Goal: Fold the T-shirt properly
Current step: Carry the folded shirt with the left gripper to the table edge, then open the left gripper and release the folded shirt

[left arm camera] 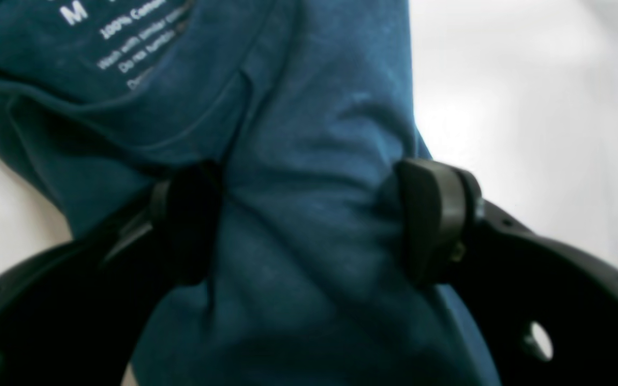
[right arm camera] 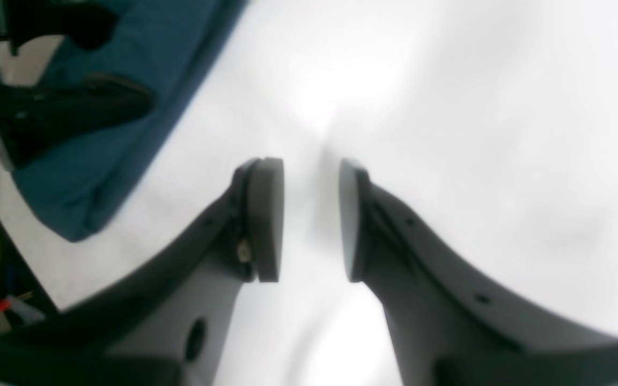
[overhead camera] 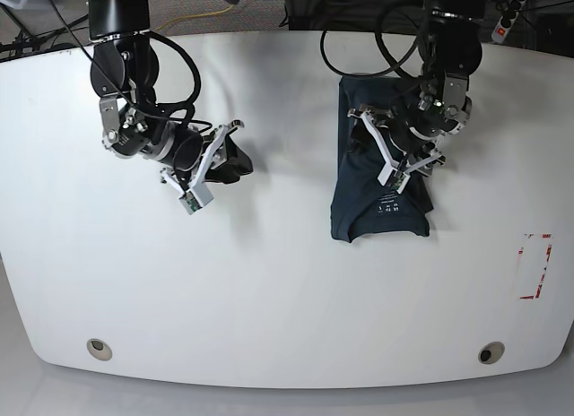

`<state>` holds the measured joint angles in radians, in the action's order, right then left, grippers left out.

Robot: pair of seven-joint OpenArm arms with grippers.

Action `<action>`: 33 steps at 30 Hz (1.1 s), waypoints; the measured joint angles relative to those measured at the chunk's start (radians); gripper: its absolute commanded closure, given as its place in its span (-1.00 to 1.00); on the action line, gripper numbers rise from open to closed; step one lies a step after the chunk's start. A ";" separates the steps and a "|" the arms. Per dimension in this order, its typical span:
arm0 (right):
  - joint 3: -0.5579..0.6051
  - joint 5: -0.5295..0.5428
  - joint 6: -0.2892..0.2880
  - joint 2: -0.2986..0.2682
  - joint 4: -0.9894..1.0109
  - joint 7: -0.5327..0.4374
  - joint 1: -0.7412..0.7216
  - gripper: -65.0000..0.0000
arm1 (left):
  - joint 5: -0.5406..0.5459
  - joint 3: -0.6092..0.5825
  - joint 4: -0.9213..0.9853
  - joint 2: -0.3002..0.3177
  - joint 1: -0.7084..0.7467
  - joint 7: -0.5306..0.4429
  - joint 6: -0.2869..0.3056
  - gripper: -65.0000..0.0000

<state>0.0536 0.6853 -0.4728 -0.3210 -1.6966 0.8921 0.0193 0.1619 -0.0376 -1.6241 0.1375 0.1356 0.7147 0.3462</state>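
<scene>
The dark navy-teal T-shirt (overhead camera: pixel 354 201) lies on the white table (overhead camera: pixel 269 299) at centre right, folded into a narrow upright strip, with its white neck label (overhead camera: pixel 387 203) showing near the front end. My left gripper (overhead camera: pixel 395 151) moves above the shirt. In the left wrist view its jaws (left arm camera: pixel 311 222) stand wide apart, above the cloth (left arm camera: pixel 309 161), the pads not yet touching it; the label (left arm camera: pixel 126 37) is just beyond. My right gripper (right arm camera: pixel 311 220) hovers over bare table left of the shirt (right arm camera: pixel 110 134), jaws slightly apart and empty; it also shows in the base view (overhead camera: pixel 215 165).
A red-marked rectangle (overhead camera: pixel 535 265) lies near the table's right edge. Two round fittings (overhead camera: pixel 100 348) (overhead camera: pixel 490 352) sit near the front edge. Cables and a power strip (overhead camera: pixel 507 8) run behind the table's far edge.
</scene>
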 measured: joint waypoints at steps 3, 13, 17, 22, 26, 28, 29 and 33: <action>-0.007 0.014 0.000 -0.010 0.000 0.000 0.000 0.51 | 0.002 0.069 0.010 0.077 -0.015 0.024 0.071 -0.47; -0.002 0.021 0.000 -0.016 -0.077 -0.001 0.015 0.51 | -0.005 0.298 0.235 0.333 -0.089 0.036 0.251 -0.45; 0.000 0.018 0.001 -0.017 -0.085 0.003 0.020 0.51 | -0.024 0.344 0.346 0.423 -0.103 0.010 0.311 -0.45; 0.001 0.018 0.001 -0.011 -0.085 0.002 0.019 0.51 | -0.035 0.367 0.425 0.504 -0.100 -0.049 0.336 -0.45; 0.002 0.018 0.000 -0.013 -0.085 0.002 0.020 0.51 | -0.035 0.375 0.369 0.519 -0.096 -0.033 0.351 -0.45; 0.001 0.000 0.000 -0.014 -0.085 -0.002 0.019 0.51 | -0.029 0.402 0.293 0.510 -0.088 -0.024 0.354 -0.45; 0.001 -0.016 0.000 -0.014 -0.085 -0.005 0.020 0.51 | -0.021 0.414 0.262 0.509 -0.077 -0.024 0.355 -0.45; -0.004 -0.164 0.000 -0.011 -0.085 -0.036 0.024 0.51 | -0.040 0.465 0.079 0.454 -0.026 -0.003 0.350 -0.45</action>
<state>0.0494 0.5217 -0.4732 -0.3325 -1.7821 0.8558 0.0433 0.1223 0.4274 -1.5448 0.5911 0.1101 0.7113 0.6964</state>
